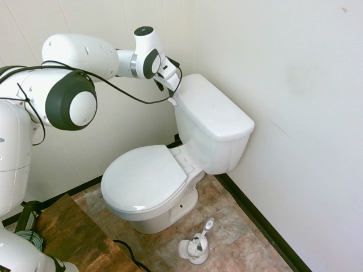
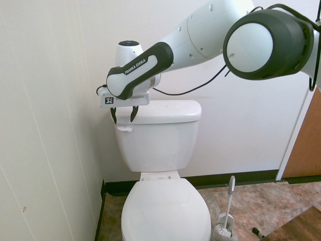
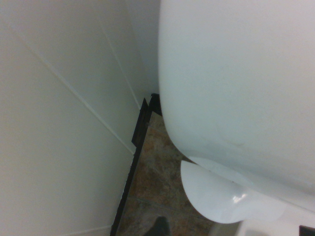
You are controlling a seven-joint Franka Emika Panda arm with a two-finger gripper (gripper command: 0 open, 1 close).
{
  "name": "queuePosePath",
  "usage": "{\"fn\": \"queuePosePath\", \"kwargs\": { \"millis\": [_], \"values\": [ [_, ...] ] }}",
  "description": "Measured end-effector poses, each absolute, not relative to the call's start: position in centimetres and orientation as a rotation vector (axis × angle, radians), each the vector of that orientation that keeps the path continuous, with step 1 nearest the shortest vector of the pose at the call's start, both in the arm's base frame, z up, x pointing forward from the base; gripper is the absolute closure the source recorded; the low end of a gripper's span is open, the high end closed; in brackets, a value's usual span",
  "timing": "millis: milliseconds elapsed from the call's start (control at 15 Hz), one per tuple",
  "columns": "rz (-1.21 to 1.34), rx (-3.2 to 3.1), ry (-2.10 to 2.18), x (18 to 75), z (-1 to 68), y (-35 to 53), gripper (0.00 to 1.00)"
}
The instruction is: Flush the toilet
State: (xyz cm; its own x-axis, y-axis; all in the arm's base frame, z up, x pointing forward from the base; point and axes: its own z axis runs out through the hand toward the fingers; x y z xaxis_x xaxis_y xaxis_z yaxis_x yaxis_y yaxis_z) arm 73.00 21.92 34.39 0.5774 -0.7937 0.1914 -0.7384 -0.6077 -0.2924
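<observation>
Your gripper [image 2: 124, 122] is open, its two dark fingers spread apart and pointing down, with nothing held between them. It hangs at the front of the tank [image 1: 212, 107], by the end nearest the panelled wall [image 2: 45, 130]. The fingertips are close above the lever [image 2: 124, 129]; you can't tell from these views whether either one touches it. The lever is small and white, set high on the tank's front face, just under the lid [image 2: 160, 111], toward that same end. In the wrist view you see its rounded white shape sticking out beside the tank's edge. The lid lies flat on top of the tank. Your arm [image 2: 200, 37] reaches in from the tank's opposite end, passing above and in front of it. The toilet [image 1: 150, 187] stands in the corner, its tank near the plain wall [image 1: 306, 113] behind and its bowl out in front, with the oval seat lid [image 1: 144, 177] down. Farther out, the brush [image 1: 209, 225] stands tilted in its white holder [image 1: 198, 255] on the floor [image 1: 241, 246], forward of the tank and off toward the end away from the lever. The floor has a mottled brown and grey pattern. Behind the tank, a dark baseboard [image 2: 241, 178] runs along the foot of the plain wall, and another edges the panelled wall beside the tank.
</observation>
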Motion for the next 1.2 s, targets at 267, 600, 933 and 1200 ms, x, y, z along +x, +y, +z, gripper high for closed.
{"fn": "queuePosePath", "kwargs": {
  "millis": [267, 600, 933, 1200],
  "values": [
    [-0.471, -2.61, 1.323, 73.8, 33.8, 21.5, 1.0],
    [-0.462, -2.593, 1.35, 74.5, 32.9, 21.3, 1.0],
    [-0.444, -2.594, 1.364, 75.2, 31.2, 21.5, 1.0],
    [-0.436, -2.594, 1.369, 75.5, 30.7, 21.7, 1.0]
  ]
}}
